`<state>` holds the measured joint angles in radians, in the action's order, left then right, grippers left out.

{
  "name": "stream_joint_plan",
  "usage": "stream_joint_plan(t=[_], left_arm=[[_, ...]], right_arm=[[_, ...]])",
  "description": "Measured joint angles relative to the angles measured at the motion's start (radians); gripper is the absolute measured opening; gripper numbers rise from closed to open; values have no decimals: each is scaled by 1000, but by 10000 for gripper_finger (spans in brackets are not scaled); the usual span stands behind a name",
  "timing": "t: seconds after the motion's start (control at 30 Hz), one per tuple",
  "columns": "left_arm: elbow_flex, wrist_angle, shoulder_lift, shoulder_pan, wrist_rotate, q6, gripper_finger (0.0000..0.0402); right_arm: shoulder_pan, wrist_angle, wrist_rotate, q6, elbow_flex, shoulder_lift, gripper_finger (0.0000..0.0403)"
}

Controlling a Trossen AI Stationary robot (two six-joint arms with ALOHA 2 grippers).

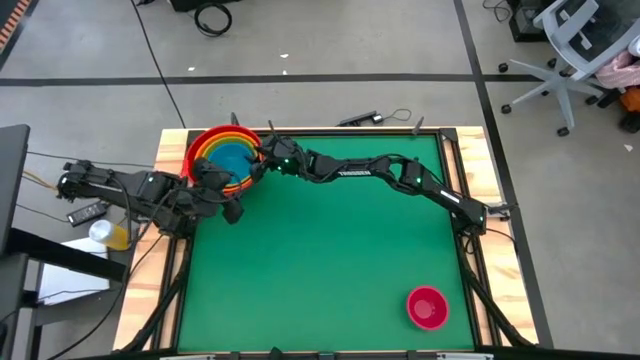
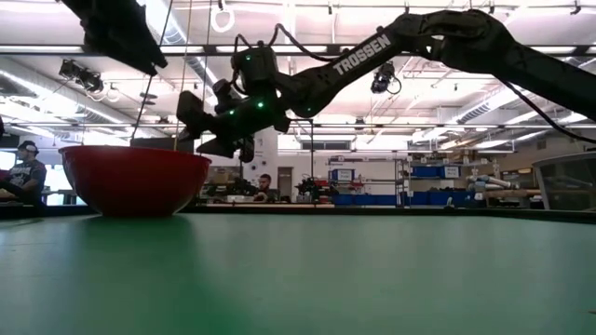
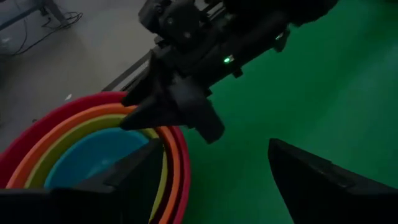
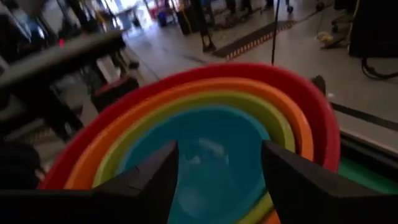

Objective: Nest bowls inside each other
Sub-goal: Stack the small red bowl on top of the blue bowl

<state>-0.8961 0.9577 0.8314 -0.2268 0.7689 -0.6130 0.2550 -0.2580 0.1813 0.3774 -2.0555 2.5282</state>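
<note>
Four bowls stand nested at the table's far left: red (image 1: pixel 197 150) outermost, then orange (image 4: pixel 298 124), yellow (image 4: pixel 273 121) and blue (image 1: pixel 230 160). The red bowl's base rests on the green mat (image 2: pixel 130 212). The small pink bowl (image 1: pixel 427 307) sits alone, upright, near the right front corner. My right gripper (image 4: pixel 221 180) hangs open just above the stack's right rim, the blue bowl showing between its fingers. My left gripper (image 3: pixel 214 186) is open and hovers high over the stack's near rim, one finger over the bowls and one over the mat.
The green mat (image 1: pixel 330 260) lies bare between the stack and the pink bowl. A wooden frame (image 1: pixel 500 250) borders the table. My right arm (image 1: pixel 380 172) stretches across the far part of the table. People sit in the room beyond (image 2: pixel 28 172).
</note>
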Motion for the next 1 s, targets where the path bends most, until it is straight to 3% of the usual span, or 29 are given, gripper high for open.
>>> stream_joint_plan(t=[0.1,0.27,0.43,0.57,0.8,0.9,1.0], left_arm=[[24,2,13,-2,11,-31,292],[121,-43,13,-21,15,-80,292],[218,-113,13,-72,18,-151,292],[272,-213,13,-119,27,-179,292],[335,-412,13,-166,76,-142,292],[383,-593,13,-167,75,-58,292],[458,-839,19,-166,34,60,292]], right_arm=[[0,75,-37,-51,0,-21,224],[-15,241,-202,-147,1,-108,220],[-60,392,-208,-243,63,-252,220],[-86,419,-226,-264,243,-414,220],[-146,351,-173,-248,679,-767,219],[-181,378,-154,-225,832,-890,219],[-215,511,-174,-223,927,-994,219]])
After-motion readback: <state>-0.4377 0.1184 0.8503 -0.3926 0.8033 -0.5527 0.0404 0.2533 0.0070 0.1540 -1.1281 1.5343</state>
